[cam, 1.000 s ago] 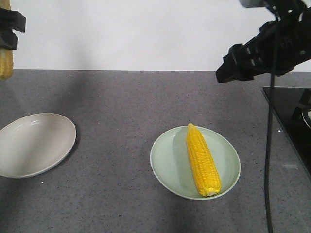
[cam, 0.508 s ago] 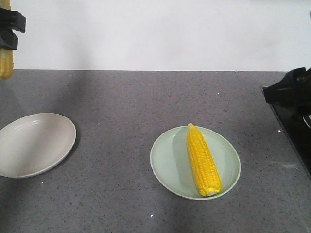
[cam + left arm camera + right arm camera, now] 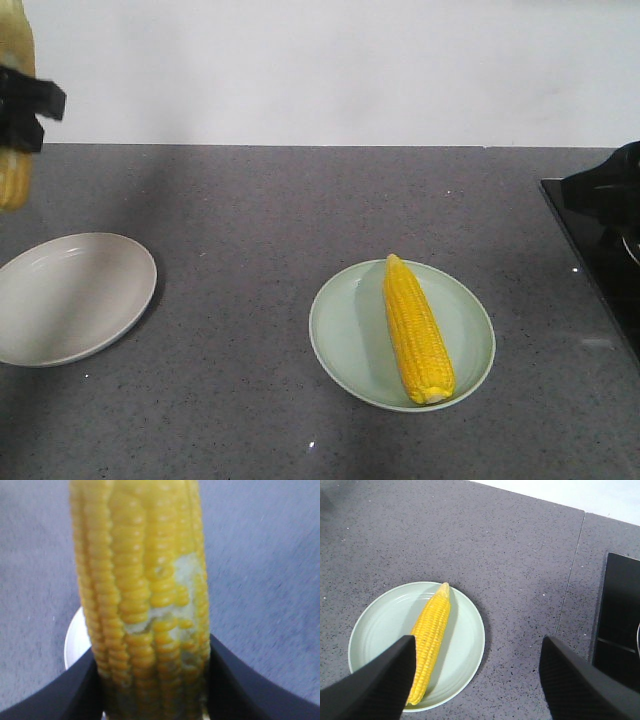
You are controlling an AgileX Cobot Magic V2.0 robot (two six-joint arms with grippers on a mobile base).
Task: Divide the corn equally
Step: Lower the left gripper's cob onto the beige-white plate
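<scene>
Left gripper [image 3: 20, 105] lowered slightly, clamping corn cob [image 3: 14, 170], above white plate [image 3: 70, 297]

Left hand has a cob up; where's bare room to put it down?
The white plate under the left hand is bare. Open counter lies between it and the green plate, which already carries a cob.

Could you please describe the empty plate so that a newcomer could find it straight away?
On the grey countertop, look to the left edge in the front view, below the left gripper with its corn cob. The off-white plate is bare; the pale green plate bears a cob.
</scene>
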